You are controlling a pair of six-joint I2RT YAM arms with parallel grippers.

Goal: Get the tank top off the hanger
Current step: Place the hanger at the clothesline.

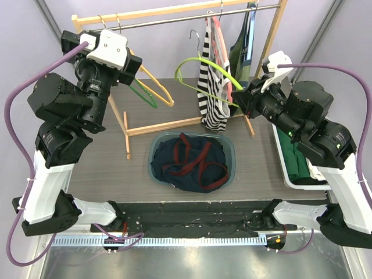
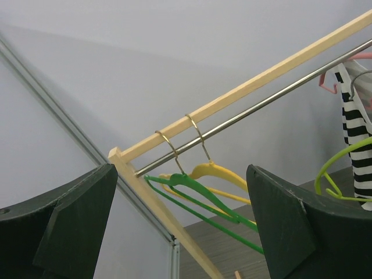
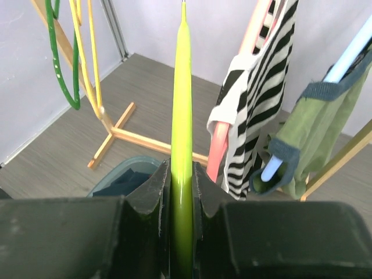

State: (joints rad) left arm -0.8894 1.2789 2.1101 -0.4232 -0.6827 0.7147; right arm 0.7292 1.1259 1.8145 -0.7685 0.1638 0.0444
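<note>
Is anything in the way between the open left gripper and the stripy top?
Yes. The yellow hanger and green hanger hang on the rail right by the left gripper, and the lime hanger, clamped in the right gripper, pokes out beside the stripy top.

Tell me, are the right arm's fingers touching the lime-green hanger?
Touching. The right wrist view shows the right fingers pressed against both sides of the lime-green hanger, no gap visible.

Black-and-white arms (image 1: 64, 107) carry looping purple cables (image 1: 314, 65)
</note>
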